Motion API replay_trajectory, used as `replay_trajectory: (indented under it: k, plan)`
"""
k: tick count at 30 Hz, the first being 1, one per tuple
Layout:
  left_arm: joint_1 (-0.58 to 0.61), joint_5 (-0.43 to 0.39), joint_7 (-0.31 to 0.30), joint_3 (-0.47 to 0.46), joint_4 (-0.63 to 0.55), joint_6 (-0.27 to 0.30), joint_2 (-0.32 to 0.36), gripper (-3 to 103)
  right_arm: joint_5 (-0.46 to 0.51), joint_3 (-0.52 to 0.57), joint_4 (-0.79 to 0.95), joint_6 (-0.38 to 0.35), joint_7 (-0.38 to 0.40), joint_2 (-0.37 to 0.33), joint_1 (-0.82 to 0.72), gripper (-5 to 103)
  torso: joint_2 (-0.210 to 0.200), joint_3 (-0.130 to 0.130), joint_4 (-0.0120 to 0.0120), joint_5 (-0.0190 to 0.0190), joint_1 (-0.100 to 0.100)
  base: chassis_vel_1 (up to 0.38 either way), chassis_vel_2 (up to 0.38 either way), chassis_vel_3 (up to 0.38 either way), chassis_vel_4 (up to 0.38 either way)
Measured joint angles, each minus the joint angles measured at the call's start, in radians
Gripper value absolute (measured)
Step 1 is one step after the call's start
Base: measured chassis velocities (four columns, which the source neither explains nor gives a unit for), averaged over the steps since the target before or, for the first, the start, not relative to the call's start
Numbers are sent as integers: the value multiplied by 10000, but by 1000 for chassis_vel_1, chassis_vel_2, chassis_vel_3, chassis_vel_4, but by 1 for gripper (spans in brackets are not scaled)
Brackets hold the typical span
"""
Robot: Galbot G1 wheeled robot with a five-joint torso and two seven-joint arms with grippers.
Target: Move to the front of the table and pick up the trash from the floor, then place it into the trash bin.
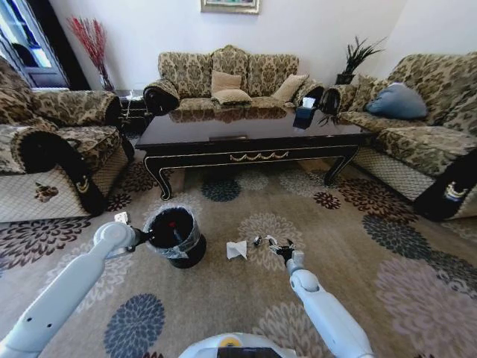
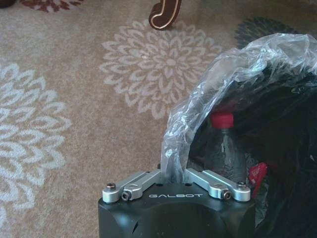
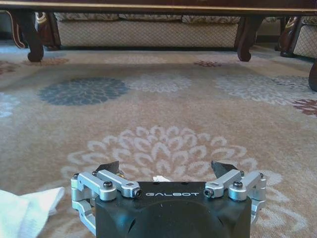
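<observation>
Trash (image 1: 236, 250) lies on carpet beside the right gripper's (image 1: 283, 250) spread jaws.

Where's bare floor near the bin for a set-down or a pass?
Bare carpet between the two arms, and more right of the right gripper. Crowded: the strip from the bin, held at its liner by the left gripper, past the white paper to the scraps.

From my station, the left end effector (image 2: 177, 184) has its fingertips hidden behind the clear plastic liner (image 2: 233, 84) of the small round black trash bin (image 1: 177, 237). The crumpled white paper (image 3: 25, 212) is cut by the picture's edge. The tiny dark scraps (image 1: 257, 240) are too small to identify.
</observation>
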Motion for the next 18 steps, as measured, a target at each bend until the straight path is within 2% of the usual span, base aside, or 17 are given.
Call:
replay_trajectory:
  k: [11,18]
  plan:
    - [32,-1,-5,-62,49,0,-8,0,-281,63,-1275,241,-42,180,431,100,-1,3,-1,-1,1,-87,75,75,-76]
    - [16,-28,-8,-74,34,0,32,0,-865,75,-2400,500,-272,404,766,100,0,0,0,0,0,0,0,0,0]
